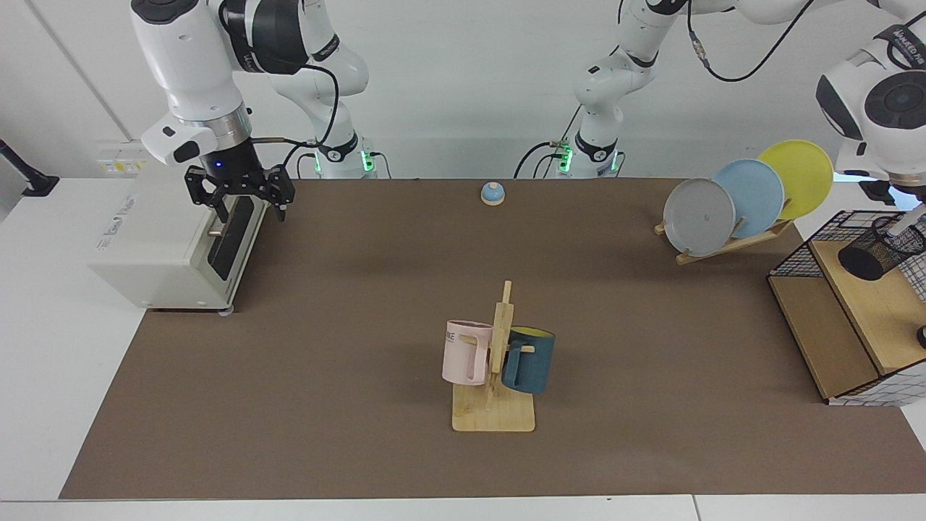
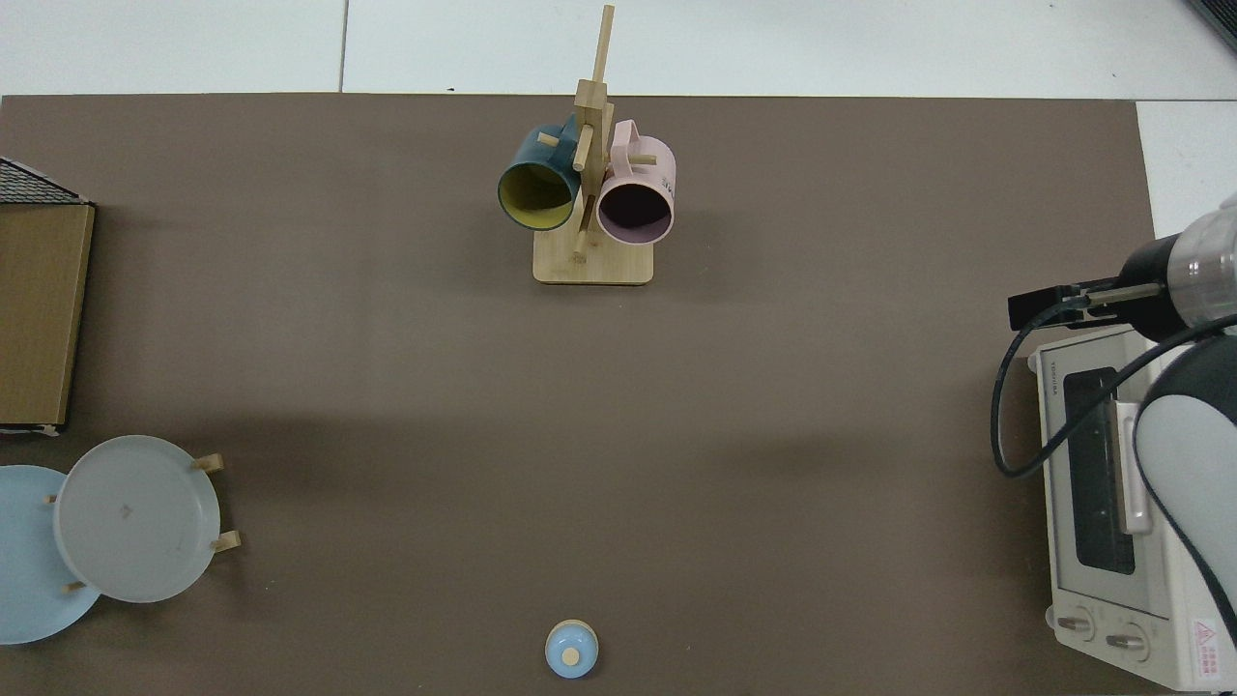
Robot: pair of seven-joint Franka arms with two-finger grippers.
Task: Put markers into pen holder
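Observation:
The pen holder (image 1: 872, 253), a small black mesh cup, leans on the upper wooden shelf of the wire rack (image 1: 796, 253) at the far right of the facing view. My left gripper (image 1: 908, 208) hangs just above its mouth, partly cut off by the frame edge, shut on the marker (image 1: 901, 221). Only a short white stretch of the barrel shows, tilted with its lower end at the holder's rim. My right gripper (image 1: 249, 213) waits open and empty over the toaster oven (image 1: 166, 239), also seen in the top view (image 2: 1036, 307). The holder is out of the top view.
A wooden mug tree (image 1: 494, 412) with a pink mug (image 1: 466, 352) and a dark blue mug (image 1: 529, 359) stands mid-table near the front. Three plates (image 1: 745, 195) lean in a rack beside the wire rack. A small blue bell (image 1: 493, 192) sits at the back.

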